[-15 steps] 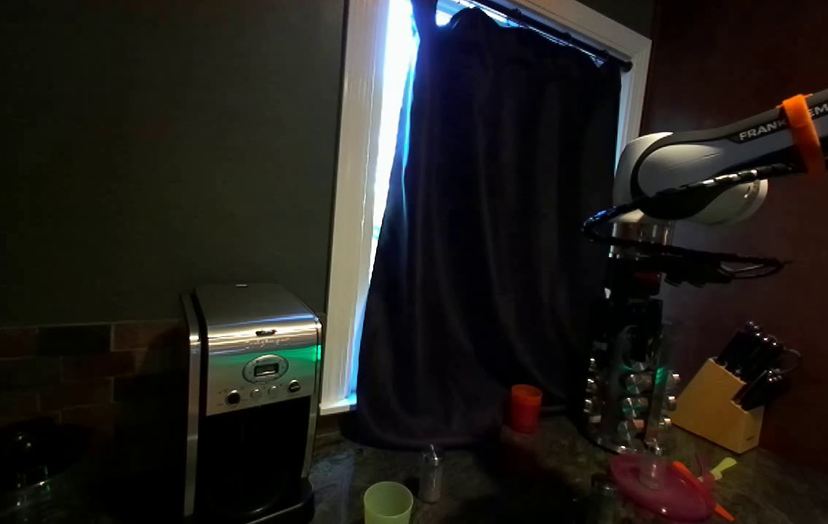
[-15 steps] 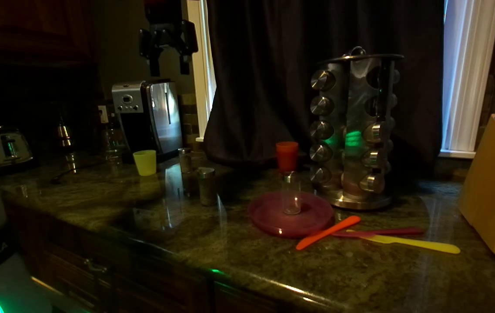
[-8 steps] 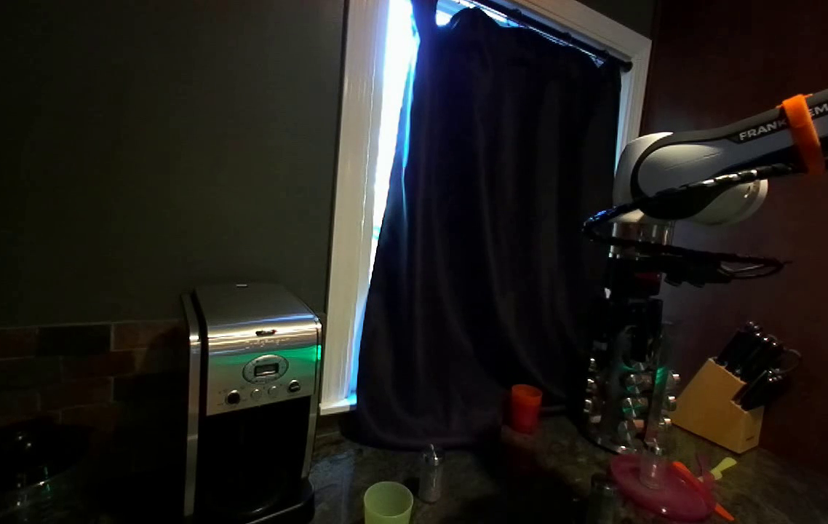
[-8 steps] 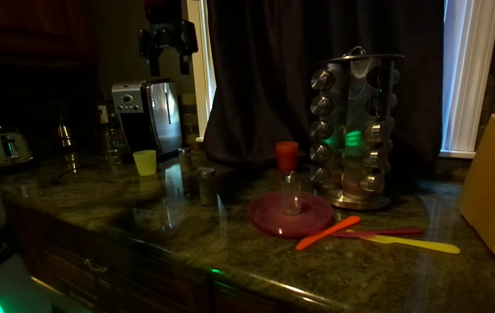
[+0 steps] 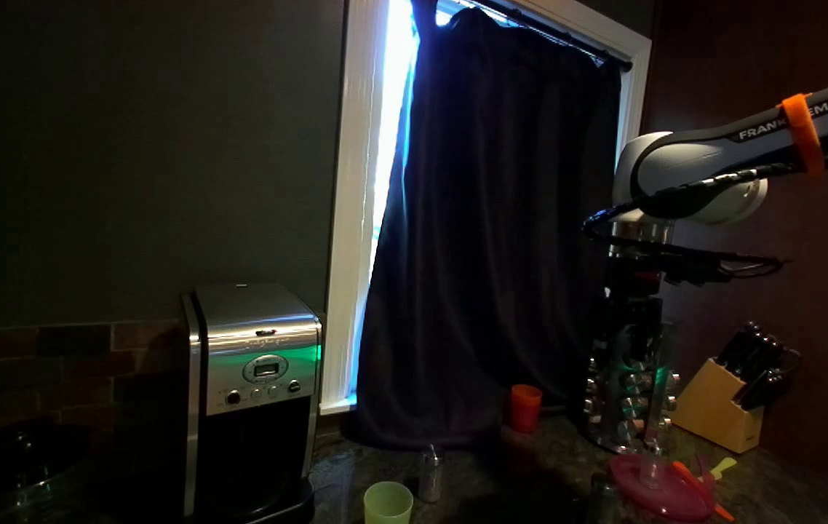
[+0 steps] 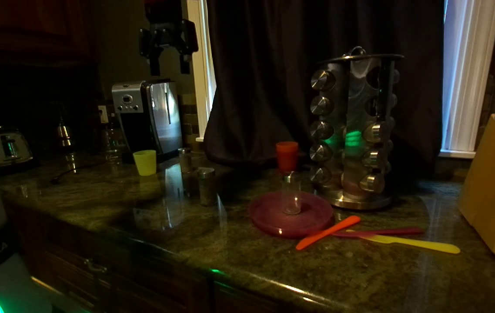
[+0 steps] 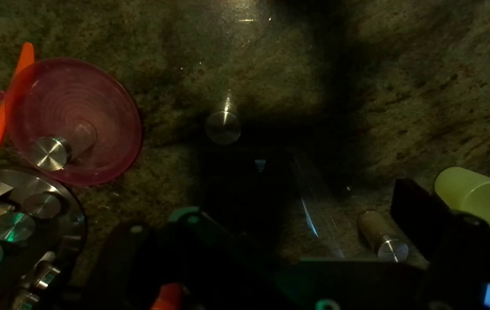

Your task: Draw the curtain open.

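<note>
The curtain (image 5: 494, 218) is a long dark drape with soft vertical folds. It hangs from a rod over most of the window, and its hem reaches the counter. A bright strip of window shows along its left edge. It also hangs behind the spice rack in an exterior view (image 6: 256, 87). My gripper (image 6: 170, 65) points down above the counter, apart from the curtain, with its fingers spread and nothing between them. In the wrist view the gripper (image 7: 305, 202) is over the counter; its left finger is lost in the dark, and no curtain is recognisable.
A steel spice rack (image 6: 352, 130) and an orange cup (image 6: 287, 156) stand before the curtain. A coffee maker (image 5: 254, 364), a yellow-green cup (image 6: 145, 163), small jars (image 6: 207, 187), a pink plate (image 6: 273, 217), plastic knives (image 6: 413, 244) and a knife block (image 5: 719, 407) share the counter.
</note>
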Available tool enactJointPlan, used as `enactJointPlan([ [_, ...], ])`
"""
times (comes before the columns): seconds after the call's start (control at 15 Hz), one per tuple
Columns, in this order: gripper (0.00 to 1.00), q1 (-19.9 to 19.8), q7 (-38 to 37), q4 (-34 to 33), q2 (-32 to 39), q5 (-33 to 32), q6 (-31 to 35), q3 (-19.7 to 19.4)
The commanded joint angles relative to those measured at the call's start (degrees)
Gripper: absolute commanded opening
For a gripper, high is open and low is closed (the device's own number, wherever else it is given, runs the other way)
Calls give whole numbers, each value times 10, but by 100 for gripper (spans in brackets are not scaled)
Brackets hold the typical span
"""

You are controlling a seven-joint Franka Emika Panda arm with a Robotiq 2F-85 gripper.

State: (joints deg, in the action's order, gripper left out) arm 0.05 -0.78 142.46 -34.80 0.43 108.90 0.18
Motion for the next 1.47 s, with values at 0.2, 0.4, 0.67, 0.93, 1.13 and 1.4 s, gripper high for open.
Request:
enactJointPlan([
  [0.2,100,-10,-9,-162,27,-54,-36,16],
  [0.4,100,-4,17,-246,49,-86,-9,19],
  [0.67,100,10,37,-357,99,-97,29,35],
  [0.93,100,22,29,-468,152,-90,79,57],
  [1.13,100,25,29,-546,191,-97,132,71],
  [1.4,100,28,31,-561,194,-97,157,73],
])
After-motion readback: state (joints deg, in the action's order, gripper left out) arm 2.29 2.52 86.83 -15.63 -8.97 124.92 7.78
